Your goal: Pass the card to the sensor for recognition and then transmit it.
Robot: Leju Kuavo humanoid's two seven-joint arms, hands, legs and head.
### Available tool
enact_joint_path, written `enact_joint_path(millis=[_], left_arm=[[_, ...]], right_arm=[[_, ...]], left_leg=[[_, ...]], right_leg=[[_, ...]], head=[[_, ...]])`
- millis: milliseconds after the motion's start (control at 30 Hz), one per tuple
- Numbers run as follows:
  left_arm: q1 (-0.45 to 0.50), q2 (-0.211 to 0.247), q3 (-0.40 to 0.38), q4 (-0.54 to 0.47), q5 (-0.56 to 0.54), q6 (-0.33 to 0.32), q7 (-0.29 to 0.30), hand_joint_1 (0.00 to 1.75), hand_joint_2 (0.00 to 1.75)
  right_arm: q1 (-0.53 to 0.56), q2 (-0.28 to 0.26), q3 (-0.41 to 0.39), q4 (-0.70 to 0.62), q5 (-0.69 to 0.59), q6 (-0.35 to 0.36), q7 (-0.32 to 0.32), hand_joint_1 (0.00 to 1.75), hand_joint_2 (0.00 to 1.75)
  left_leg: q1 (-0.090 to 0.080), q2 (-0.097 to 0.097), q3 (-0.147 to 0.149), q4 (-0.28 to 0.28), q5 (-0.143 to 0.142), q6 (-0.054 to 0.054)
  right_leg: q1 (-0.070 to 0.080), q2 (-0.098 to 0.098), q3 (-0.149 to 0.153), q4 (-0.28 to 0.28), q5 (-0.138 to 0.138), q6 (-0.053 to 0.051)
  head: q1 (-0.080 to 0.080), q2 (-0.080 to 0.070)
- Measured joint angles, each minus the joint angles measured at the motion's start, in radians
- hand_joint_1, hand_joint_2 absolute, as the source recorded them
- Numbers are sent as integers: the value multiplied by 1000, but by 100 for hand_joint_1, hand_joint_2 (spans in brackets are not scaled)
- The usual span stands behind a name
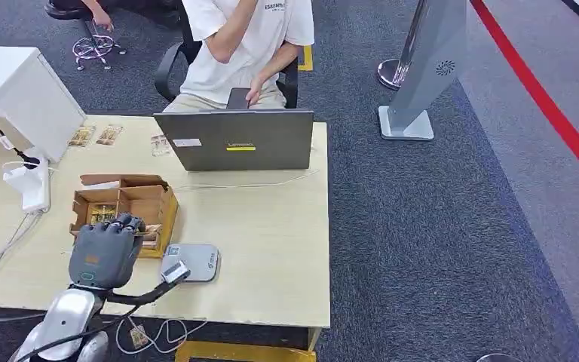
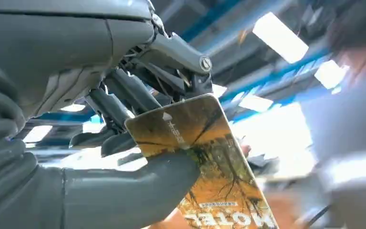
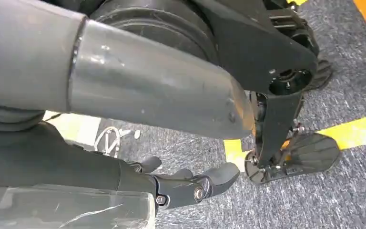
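The left hand (image 1: 105, 249) is hovering above the near left part of the worktop (image 1: 271, 249), just over the near edge of the cardboard box (image 1: 124, 207). It is gripping the card (image 2: 205, 162), a yellow-brown printed one, between the thick thumb and the darker fingers (image 2: 124, 102). The grey card sensor (image 1: 191, 262) is lying flat on the worktop just to the right of the hand.

The step in hand seems to be handing the card to the seated person. To do it well, the hand should be keeping its pinch firm, lifting and moving forward until the card is within the person's reach, then pausing there.

The right hand (image 3: 190, 183) is hanging low over the carpet, fingers loosely curled, holding nothing.
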Motion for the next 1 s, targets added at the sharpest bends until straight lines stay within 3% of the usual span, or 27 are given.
enact_joint_path(millis=[200, 433, 533, 600, 667, 800, 1000], left_arm=[[-9, 121, -179, -195, 40, 38, 28, 175, 175], [-45, 189, -253, -265, 96, 49, 27, 175, 175], [-127, 194, -257, -279, 176, -17, 41, 175, 175], [-234, 159, -257, -265, 179, -101, 60, 175, 175], [-364, 82, -256, -199, 125, -137, 90, 175, 175], [-571, -45, -218, 3, 11, -73, 129, 175, 175], [-653, -127, -189, 136, 0, -45, 122, 175, 175]], right_arm=[[2, 0, 0, 5, -19, 5, -10, 0, 0], [3, 0, 1, 6, -27, 14, -11, 0, 0], [3, 0, 8, 6, -22, 16, -6, 0, 0], [-1, 0, 25, 6, 9, 23, 5, 0, 0], [-10, -1, 52, 6, 49, 42, 11, 0, 0], [-34, -6, 120, 6, 112, 71, 25, 0, 0], [-36, -8, 169, 8, 113, 71, 25, 0, 0]], left_leg=[[0, 0, 0, 0, 0, 0], [0, 0, 0, 0, 0, 0], [0, -1, 1, 0, 1, 1], [0, -5, 0, 0, 3, 1], [0, -7, -1, 0, 5, 2], [-1, -4, -1, 0, 7, 3], [-1, -3, -2, 1, 7, 3]], right_leg=[[1, 0, 0, 0, 0, 0], [0, 0, 0, 0, 0, 0], [0, -2, -2, 0, 0, 0], [0, -6, -1, 0, 1, 1], [0, -8, 0, 0, 2, 2], [-1, -3, 0, 0, 9, 3], [-1, -1, -1, 0, 9, 3]], head=[[-1, 0], [-1, 0], [-1, 0], [-2, 0], [-2, 0], [2, 0], [2, 0]])
